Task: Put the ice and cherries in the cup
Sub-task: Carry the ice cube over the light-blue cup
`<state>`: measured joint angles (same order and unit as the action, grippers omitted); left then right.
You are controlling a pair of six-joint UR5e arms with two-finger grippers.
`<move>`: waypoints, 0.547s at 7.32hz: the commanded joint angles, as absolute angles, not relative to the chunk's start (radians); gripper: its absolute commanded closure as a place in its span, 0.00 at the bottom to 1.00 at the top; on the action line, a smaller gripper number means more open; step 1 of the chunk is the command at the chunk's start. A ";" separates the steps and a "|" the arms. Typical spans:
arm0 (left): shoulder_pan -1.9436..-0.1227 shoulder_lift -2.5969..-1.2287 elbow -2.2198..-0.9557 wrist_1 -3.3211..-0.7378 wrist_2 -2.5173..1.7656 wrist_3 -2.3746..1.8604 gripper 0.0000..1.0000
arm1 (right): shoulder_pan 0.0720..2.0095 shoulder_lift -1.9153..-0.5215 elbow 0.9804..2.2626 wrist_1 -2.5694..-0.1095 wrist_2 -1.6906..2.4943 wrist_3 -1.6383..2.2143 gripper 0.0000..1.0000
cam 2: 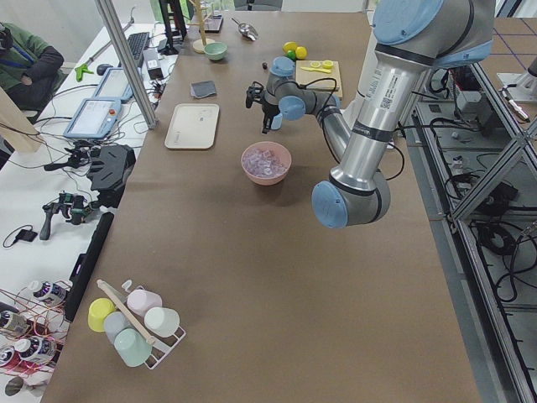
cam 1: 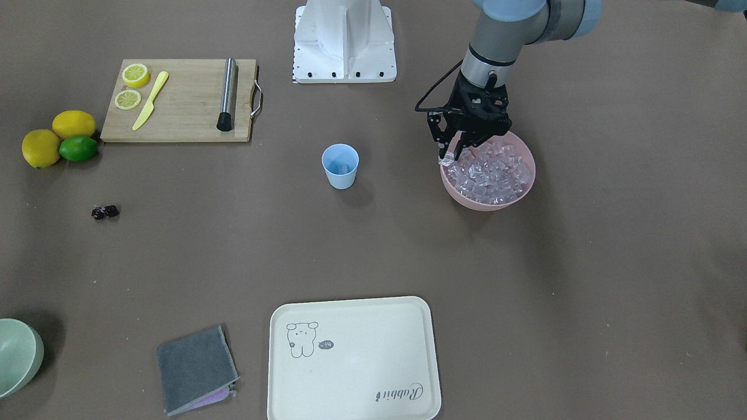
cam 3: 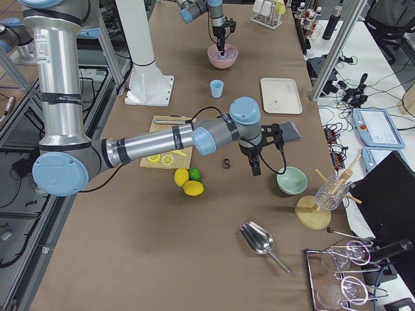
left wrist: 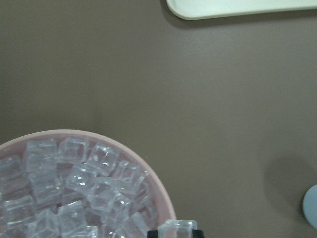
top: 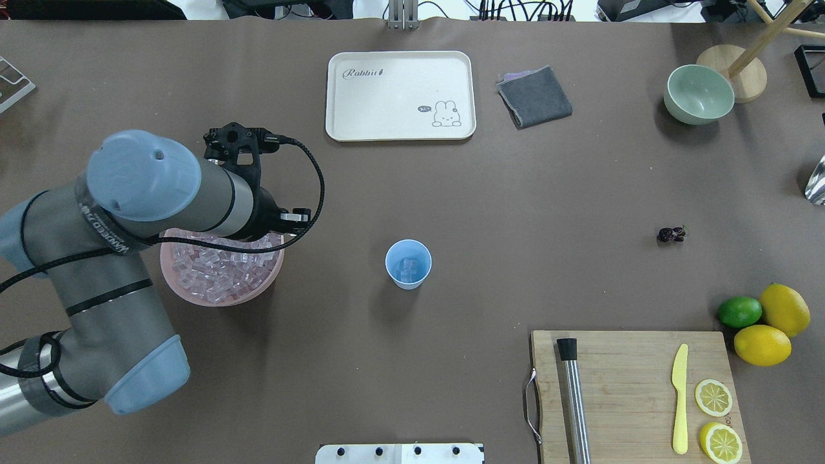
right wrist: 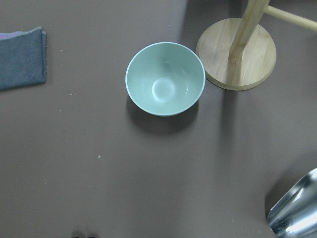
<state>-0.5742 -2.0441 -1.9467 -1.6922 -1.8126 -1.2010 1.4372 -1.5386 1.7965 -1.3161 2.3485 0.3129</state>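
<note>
The light-blue cup (cam 1: 340,166) stands mid-table and holds at least one ice cube (top: 408,267). The pink bowl (cam 1: 487,203) is full of ice (cam 1: 493,172). My left gripper (cam 1: 449,153) hangs over the bowl's rim on the cup's side, shut on one ice cube (left wrist: 177,227) held just above the pile. The cherries (cam 1: 105,212) lie on the bare table far from the cup. My right gripper (cam 3: 255,165) shows only in the exterior right view, hovering near the cherries (cam 3: 226,163); I cannot tell whether it is open or shut.
A cream tray (cam 1: 350,361) and a grey cloth (cam 1: 195,367) lie across the table from the robot. A cutting board (cam 1: 181,99) carries lemon slices, a knife and a metal rod. Lemons and a lime (cam 1: 77,149) sit beside it. A green bowl (right wrist: 165,79), wooden stand (right wrist: 237,59) and scoop (right wrist: 297,213) are nearby.
</note>
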 commanded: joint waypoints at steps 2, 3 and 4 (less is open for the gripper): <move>-0.510 -2.174 -1.807 -1.794 -1.772 -1.403 1.00 | 1.436 -1.539 1.799 -1.316 2.350 0.313 0.00; -0.453 -2.180 -1.787 -1.851 -1.703 -1.435 1.00 | 1.436 -1.539 1.801 -1.316 2.350 0.313 0.00; -0.427 -2.193 -1.766 -1.883 -1.675 -1.475 1.00 | 1.436 -1.539 1.802 -1.315 2.350 0.325 0.00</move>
<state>-0.4693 -2.1773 -1.7957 -1.8313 -1.7228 -1.4247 1.4360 -1.5386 1.8006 -1.3158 2.3499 0.3157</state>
